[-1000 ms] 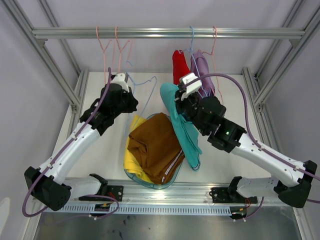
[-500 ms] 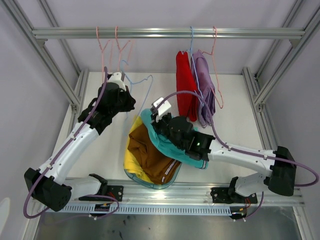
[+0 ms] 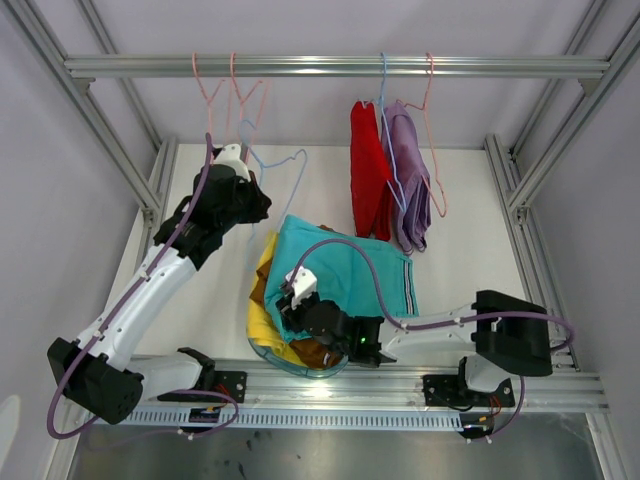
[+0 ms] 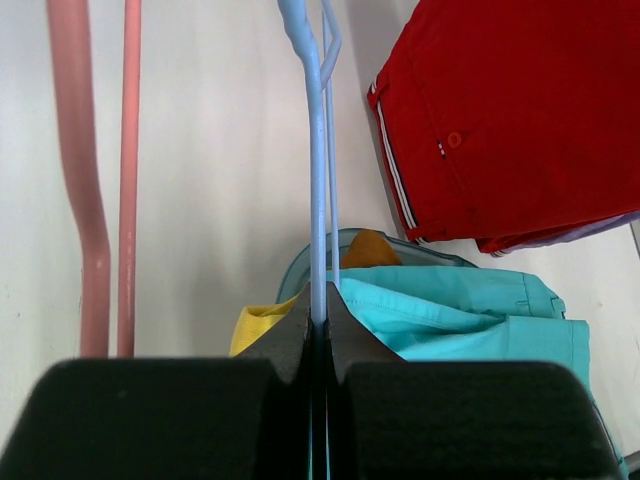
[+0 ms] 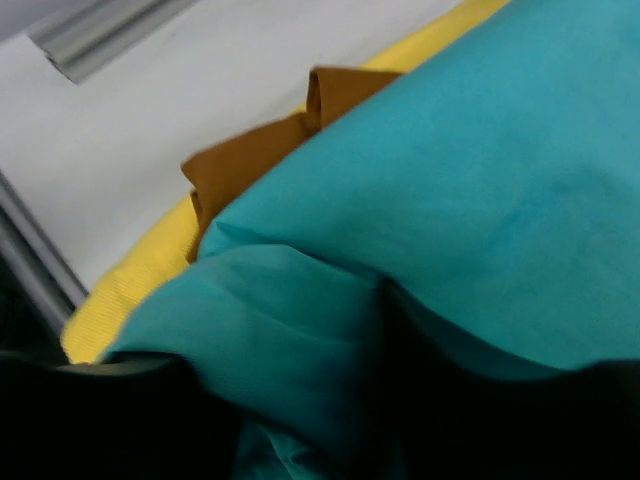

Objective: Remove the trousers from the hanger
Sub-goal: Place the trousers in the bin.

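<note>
The teal trousers (image 3: 350, 272) lie spread over the yellow (image 3: 260, 322) and brown (image 3: 322, 353) trousers in the tub. My right gripper (image 3: 288, 310) is low over the pile's left side. In the right wrist view its jaws (image 5: 300, 420) stand apart, open, with a loose teal fold (image 5: 300, 330) lying between them. My left gripper (image 3: 258, 200) is shut on the wire of the bare blue hanger (image 3: 293, 165), pinched between its pads (image 4: 320, 300). Red trousers (image 3: 368, 180) and lilac trousers (image 3: 410, 190) hang from hangers on the rail.
A metal rail (image 3: 330, 67) crosses the back, carrying bare pink hangers (image 3: 235, 95) on the left. The clear tub (image 3: 300, 368) sits at the table's near middle. Frame posts (image 3: 110, 140) stand at both sides.
My right arm swung down and left, carrying the teal trousers from beside the hanger onto the pile, and its jaws have parted. The left gripper has kept hold of the blue hanger.
</note>
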Controlling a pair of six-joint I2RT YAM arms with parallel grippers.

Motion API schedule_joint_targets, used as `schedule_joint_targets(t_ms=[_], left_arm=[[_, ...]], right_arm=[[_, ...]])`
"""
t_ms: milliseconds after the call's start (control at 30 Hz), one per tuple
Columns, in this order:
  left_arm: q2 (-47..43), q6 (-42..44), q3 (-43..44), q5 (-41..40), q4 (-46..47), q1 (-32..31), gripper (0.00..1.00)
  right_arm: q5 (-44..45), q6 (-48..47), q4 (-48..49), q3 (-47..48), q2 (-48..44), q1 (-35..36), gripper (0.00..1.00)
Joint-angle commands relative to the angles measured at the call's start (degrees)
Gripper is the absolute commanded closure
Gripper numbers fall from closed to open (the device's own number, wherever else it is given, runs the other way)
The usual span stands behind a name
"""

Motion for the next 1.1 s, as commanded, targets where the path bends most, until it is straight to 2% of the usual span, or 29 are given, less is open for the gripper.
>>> schedule_joint_targets(t_ms=[0, 100, 233, 667, 867, 1067], left_arm=[[-1.8, -1.0, 1.5, 1.6, 2.7, 0.4, 1.0], [-1.7, -1.1, 1.2, 2.6, 3.1, 0.4, 1.0], [-1.5, -0.9, 1.2, 2.8, 3.1, 0.4, 0.99], [-2.0, -0.9, 1.2, 3.2, 3.4, 0.4, 1.0], [-2.1, -0.8, 1.2, 2.9, 3.4, 0.4, 1.0], [-1.9, -0.8, 1.1, 2.9, 3.5, 0.4, 0.99]], right_arm=[[4.3, 3.9, 1.4, 0.9, 4.3, 3.4, 0.39], [4.6, 2.9, -2.9, 4.5, 5.3, 6.4, 0.28], [7.1, 2.0, -6.4, 6.8, 3.9, 9.3, 0.23], [13.3, -3.4, -15.2, 7.0, -12.1, 12.2, 0.16], [14.4, -6.7, -15.5, 6.4, -17.3, 10.4, 0.18], [9.1, -6.3, -15.5, 3.6, -20.3, 2.6, 0.2]])
